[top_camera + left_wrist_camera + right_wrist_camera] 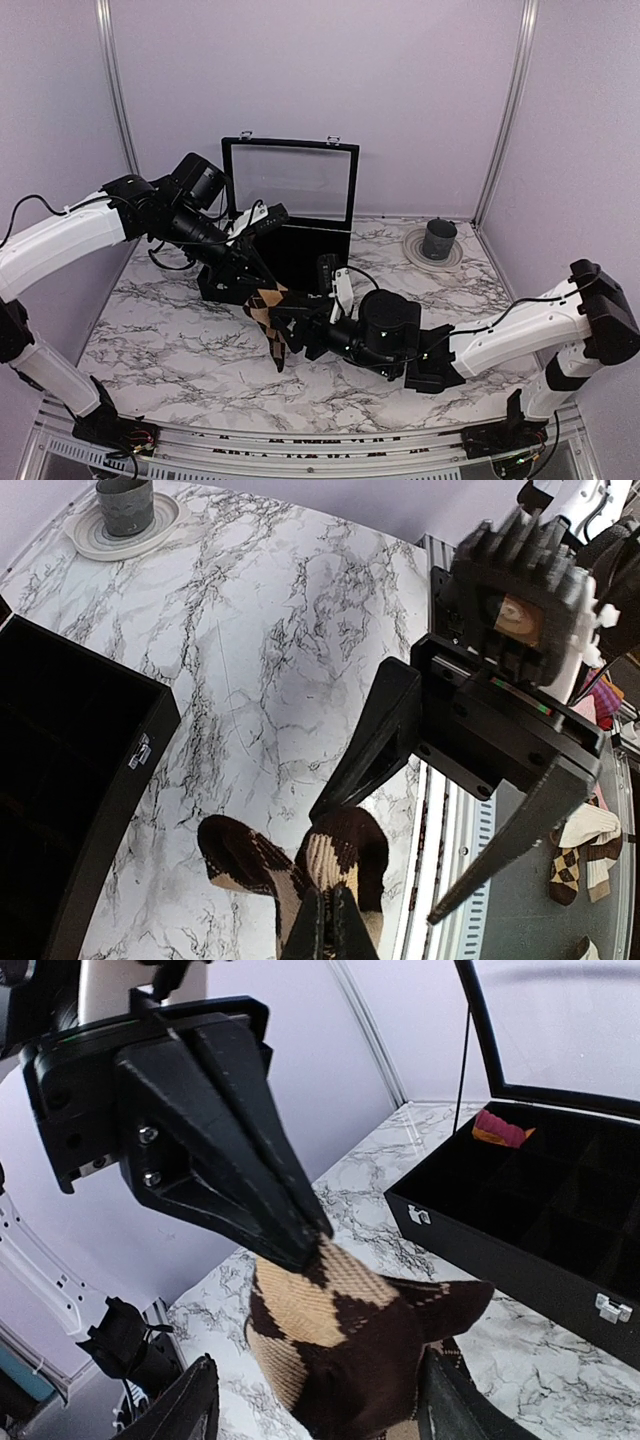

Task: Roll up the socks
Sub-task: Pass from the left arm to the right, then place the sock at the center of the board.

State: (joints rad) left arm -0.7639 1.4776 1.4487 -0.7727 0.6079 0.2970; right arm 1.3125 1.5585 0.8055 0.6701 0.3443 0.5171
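The dark brown argyle sock (272, 325) hangs folded above the marble table, in front of the black box. My left gripper (264, 290) is shut on its upper edge; in the left wrist view my fingertips (330, 925) pinch the sock (345, 855). My right gripper (292, 335) is open, one finger on either side of the sock's lower part. In the right wrist view the sock (350, 1330) bulges between my spread fingers (190, 1400). The magenta-red sock (500, 1128) with orange lies in a compartment of the box.
The open black compartment box (300, 250) with its lid up stands at the back centre. A grey cup on a plate (438, 240) sits at the back right. Other socks (575, 865) lie beyond the table's near edge.
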